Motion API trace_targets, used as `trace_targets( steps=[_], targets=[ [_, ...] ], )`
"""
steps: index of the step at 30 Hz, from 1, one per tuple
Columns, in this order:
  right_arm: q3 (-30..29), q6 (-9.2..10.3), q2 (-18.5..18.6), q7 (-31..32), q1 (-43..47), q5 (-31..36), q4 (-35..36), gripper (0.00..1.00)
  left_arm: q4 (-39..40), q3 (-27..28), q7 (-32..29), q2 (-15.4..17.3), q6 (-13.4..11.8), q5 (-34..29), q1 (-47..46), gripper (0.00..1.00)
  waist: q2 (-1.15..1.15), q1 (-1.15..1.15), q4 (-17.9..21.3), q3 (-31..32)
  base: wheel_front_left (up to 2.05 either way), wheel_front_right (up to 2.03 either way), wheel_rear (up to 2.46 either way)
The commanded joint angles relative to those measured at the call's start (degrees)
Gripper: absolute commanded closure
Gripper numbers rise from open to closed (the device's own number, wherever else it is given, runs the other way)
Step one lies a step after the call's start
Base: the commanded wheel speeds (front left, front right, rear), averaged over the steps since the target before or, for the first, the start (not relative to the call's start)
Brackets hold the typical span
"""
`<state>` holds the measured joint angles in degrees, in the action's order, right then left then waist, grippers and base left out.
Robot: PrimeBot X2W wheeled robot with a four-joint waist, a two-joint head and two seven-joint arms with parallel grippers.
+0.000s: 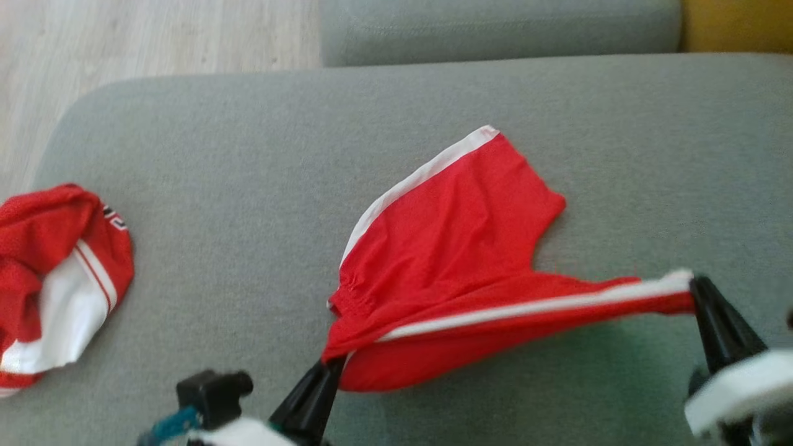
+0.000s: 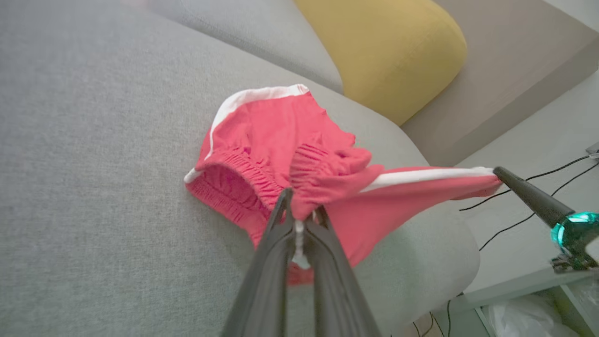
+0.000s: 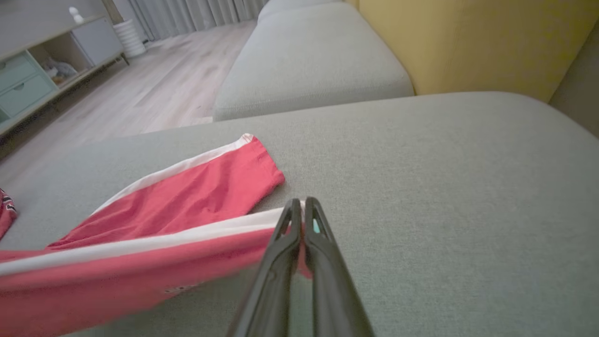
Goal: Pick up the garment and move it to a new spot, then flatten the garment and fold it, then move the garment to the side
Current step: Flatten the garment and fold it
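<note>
The garment (image 1: 452, 248) is a pair of red shorts with white side stripes, lying on the grey sofa seat (image 1: 248, 186). My left gripper (image 1: 331, 365) is shut on its elastic waistband (image 2: 299, 164) at the near left corner. My right gripper (image 1: 694, 285) is shut on the hem end of one leg, where the white stripe (image 3: 187, 236) ends. That leg is stretched taut and lifted between the two grippers. The other leg (image 3: 206, 192) lies flat on the cushion, pointing away. In the left wrist view the right gripper's dark finger (image 2: 529, 194) shows at the leg's tip.
A second red and white garment (image 1: 56, 279) lies crumpled at the seat's left edge. A yellow cushion (image 2: 388, 47) and another grey seat (image 3: 309, 56) lie beyond. Wood floor (image 1: 124, 43) is at far left; cables (image 2: 538, 187) run on the floor to the right.
</note>
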<state>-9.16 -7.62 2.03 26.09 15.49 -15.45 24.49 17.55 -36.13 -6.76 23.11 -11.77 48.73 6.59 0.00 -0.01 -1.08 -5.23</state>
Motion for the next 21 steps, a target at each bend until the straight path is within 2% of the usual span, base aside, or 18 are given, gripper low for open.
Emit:
trace_targets(
  steps=[1, 7, 14, 21],
  targets=[
    [0.6, 0.13, 0.9, 0.7, -7.9, 0.4, -0.3, 1.00, -1.0, 2.5, -0.9, 0.3, 1.4, 1.7, -6.2, 1.00, 0.00, 0.01, -1.9, -2.5, 0.00, 0.00, 0.00],
    [2.3, 0.13, 4.9, 2.1, -21.0, 0.0, -10.2, 1.00, -9.2, 2.7, -4.3, -2.4, 6.6, 6.1, -14.8, 1.00, 0.00, 0.01, -5.0, -7.1, 0.00, 0.00, 0.00],
    [6.9, 0.13, 10.0, 2.1, -39.9, -0.9, -28.0, 1.00, -21.4, 3.2, -6.9, -7.0, 13.3, 10.3, -26.7, 1.00, 0.00, 0.01, -9.3, -11.9, 0.00, 0.00, 0.00],
    [12.6, 0.13, 12.5, -1.2, -52.6, -1.2, -44.8, 1.00, -31.3, 2.8, -5.7, -10.8, 16.9, 10.9, -34.3, 1.00, 0.00, 0.01, -12.1, -14.2, 0.00, 0.00, 0.00]
  ],
)
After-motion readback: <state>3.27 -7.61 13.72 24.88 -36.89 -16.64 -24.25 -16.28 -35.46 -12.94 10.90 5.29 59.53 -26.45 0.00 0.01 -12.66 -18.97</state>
